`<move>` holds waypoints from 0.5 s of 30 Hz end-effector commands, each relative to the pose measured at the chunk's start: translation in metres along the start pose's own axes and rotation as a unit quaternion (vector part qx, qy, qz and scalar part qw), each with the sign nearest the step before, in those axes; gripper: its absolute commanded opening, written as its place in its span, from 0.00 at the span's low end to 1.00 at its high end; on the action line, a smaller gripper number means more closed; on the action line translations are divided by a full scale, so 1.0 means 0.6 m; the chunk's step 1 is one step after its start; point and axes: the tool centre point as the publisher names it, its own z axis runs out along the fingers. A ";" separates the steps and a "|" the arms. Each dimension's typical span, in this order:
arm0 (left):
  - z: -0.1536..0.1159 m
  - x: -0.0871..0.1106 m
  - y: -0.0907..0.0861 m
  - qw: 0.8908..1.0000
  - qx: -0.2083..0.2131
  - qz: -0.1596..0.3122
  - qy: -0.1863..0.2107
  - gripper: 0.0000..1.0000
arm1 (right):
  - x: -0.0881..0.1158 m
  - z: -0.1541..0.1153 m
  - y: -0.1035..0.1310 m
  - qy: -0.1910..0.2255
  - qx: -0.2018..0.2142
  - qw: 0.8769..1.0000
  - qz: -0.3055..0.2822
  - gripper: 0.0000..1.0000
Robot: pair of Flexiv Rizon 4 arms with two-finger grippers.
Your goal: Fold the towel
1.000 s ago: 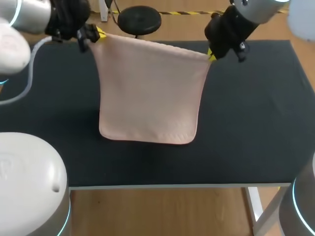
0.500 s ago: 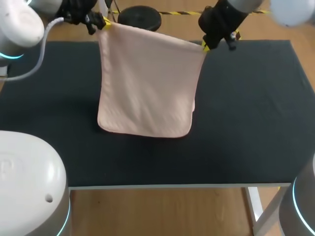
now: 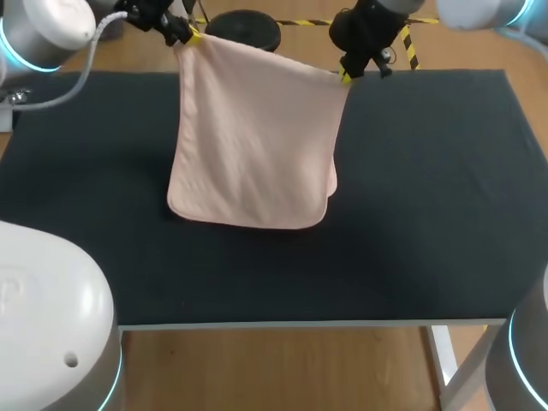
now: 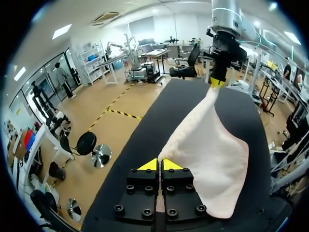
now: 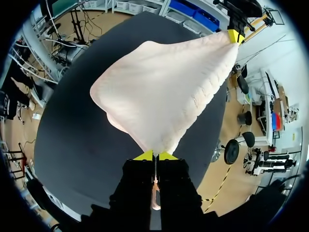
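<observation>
Dark worktop (image 3: 428,214) is spread beneath both arms. One upper corner of the towel (image 3: 253,145) is pinched in the left gripper (image 3: 190,34), whose yellow tips are closed flat together on the cloth. The other upper corner is clamped the same way in the right gripper (image 3: 344,75). Between the two grippers the top hem is drawn nearly straight, with only a slight sag. Below them the towel is hung as a broad sheet, and its lower hem appears to be laid on the worktop, though contact cannot be confirmed. A small tuck is seen in the side edge below the right gripper.

The step in hand is judged to be the carrying of the held hem away from the lower one and down, to lay the towel out on the worktop. For this to be done well, both grippers should be moved together at one height and one pace. The gap between them should be held constant, so that the hem is neither slackened nor dragged out of the tips. The lower hem should be left lying undisturbed, and the held hem should be lowered to the worktop before anything is released.
</observation>
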 end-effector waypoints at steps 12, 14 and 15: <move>0.105 -0.077 0.015 0.999 0.007 -0.040 0.008 0.00 | -0.075 0.095 -0.051 0.073 0.004 0.997 -0.016 0.00; 0.117 -0.083 0.019 0.999 0.004 -0.041 0.007 0.00 | -0.078 0.104 -0.053 0.068 0.004 0.997 -0.018 0.00; 0.122 -0.085 0.020 0.999 0.004 -0.042 0.007 0.00 | -0.078 0.107 -0.053 0.063 0.002 0.998 -0.017 0.00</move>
